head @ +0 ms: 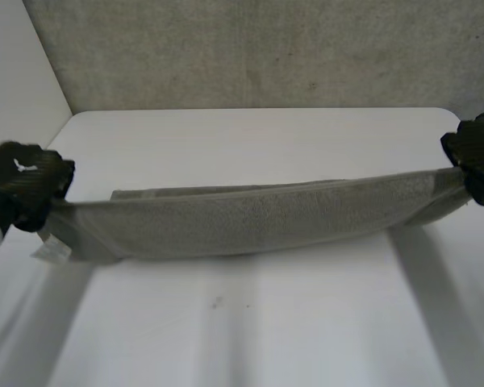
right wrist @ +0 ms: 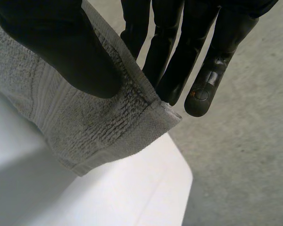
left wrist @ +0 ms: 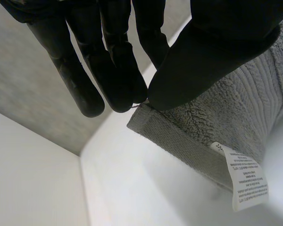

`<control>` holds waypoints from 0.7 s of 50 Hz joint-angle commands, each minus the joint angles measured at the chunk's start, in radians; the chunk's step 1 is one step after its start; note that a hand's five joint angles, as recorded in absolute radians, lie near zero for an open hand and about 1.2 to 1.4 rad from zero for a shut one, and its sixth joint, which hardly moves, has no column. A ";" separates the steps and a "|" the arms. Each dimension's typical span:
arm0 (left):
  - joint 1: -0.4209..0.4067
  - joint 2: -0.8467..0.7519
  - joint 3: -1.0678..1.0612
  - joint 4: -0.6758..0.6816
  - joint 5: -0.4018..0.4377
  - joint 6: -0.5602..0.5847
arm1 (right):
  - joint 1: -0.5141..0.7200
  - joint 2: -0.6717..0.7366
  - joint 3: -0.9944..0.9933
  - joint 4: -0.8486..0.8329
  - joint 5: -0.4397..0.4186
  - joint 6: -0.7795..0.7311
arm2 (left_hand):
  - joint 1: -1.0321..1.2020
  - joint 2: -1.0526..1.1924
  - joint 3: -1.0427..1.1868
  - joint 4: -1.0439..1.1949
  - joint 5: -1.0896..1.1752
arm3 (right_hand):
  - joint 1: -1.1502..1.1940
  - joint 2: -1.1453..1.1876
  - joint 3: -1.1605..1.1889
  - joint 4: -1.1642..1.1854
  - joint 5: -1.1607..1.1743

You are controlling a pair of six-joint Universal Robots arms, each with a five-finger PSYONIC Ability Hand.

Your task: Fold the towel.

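A grey towel [head: 250, 218] hangs stretched between my two hands above the white table [head: 250, 322], sagging in the middle, its far part resting on the table. My left hand [head: 24, 185] pinches the towel's left corner [left wrist: 146, 120] between thumb [left wrist: 198, 70] and fingers [left wrist: 118, 70]; a white care label [left wrist: 247, 181] dangles below that corner. My right hand [head: 477, 157] pinches the right corner [right wrist: 151, 113] between its thumb [right wrist: 70, 52] and fingers [right wrist: 179, 52]. Both corners are lifted off the table.
Grey floor shows beyond the table's far edge. A white wall [head: 16, 81] runs along the left. The table's rounded far right corner [right wrist: 179, 174] lies under my right hand, with grey floor [right wrist: 245, 165] beyond.
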 commanded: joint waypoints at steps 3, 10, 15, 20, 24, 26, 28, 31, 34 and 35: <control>-0.031 -0.324 0.074 0.071 -0.007 0.004 | 0.013 0.312 -0.070 -0.006 0.019 -0.064 | 0.204 0.176 0.179 0.178 0.184 | 0.423 0.217 0.207 0.203 0.240; -0.077 -0.522 0.206 0.099 -0.015 0.003 | 0.076 0.497 -0.193 -0.058 0.064 -0.067 | 0.204 0.176 0.179 0.178 0.184 | 0.423 0.217 0.207 0.203 0.240; -0.095 -0.631 0.321 0.119 -0.021 -0.006 | 0.131 0.616 -0.293 -0.157 0.155 -0.067 | 0.204 0.176 0.179 0.178 0.184 | 0.423 0.217 0.207 0.203 0.240; -0.128 -0.728 0.429 0.197 -0.056 -0.005 | 0.169 0.719 -0.381 -0.255 0.194 -0.065 | 0.204 0.176 0.179 0.178 0.184 | 0.423 0.217 0.207 0.203 0.240; -0.134 -0.816 0.523 0.240 -0.105 0.001 | 0.209 0.812 -0.471 -0.351 0.206 -0.068 | 0.204 0.176 0.179 0.178 0.184 | 0.423 0.217 0.207 0.203 0.240; -0.135 -0.846 0.561 0.243 -0.118 0.000 | 0.214 0.846 -0.502 -0.378 0.218 -0.070 | 0.204 0.176 0.179 0.178 0.184 | 0.423 0.217 0.207 0.203 0.240; -0.137 -0.874 0.599 0.243 -0.127 0.000 | 0.217 0.878 -0.534 -0.396 0.233 -0.072 | 0.204 0.176 0.179 0.178 0.184 | 0.423 0.217 0.207 0.203 0.240; -0.137 -0.924 0.676 0.239 -0.136 -0.003 | 0.222 0.937 -0.592 -0.416 0.276 -0.078 | 0.204 0.176 0.179 0.178 0.184 | 0.423 0.217 0.207 0.203 0.240; -0.143 -0.964 0.725 0.239 -0.134 -0.003 | 0.235 0.986 -0.646 -0.418 0.306 -0.084 | 0.204 0.176 0.179 0.178 0.184 | 0.423 0.217 0.207 0.203 0.240; -0.146 -0.979 0.740 0.239 -0.133 -0.002 | 0.240 1.011 -0.670 -0.418 0.316 -0.091 | 0.204 0.176 0.179 0.178 0.184 | 0.423 0.217 0.207 0.203 0.240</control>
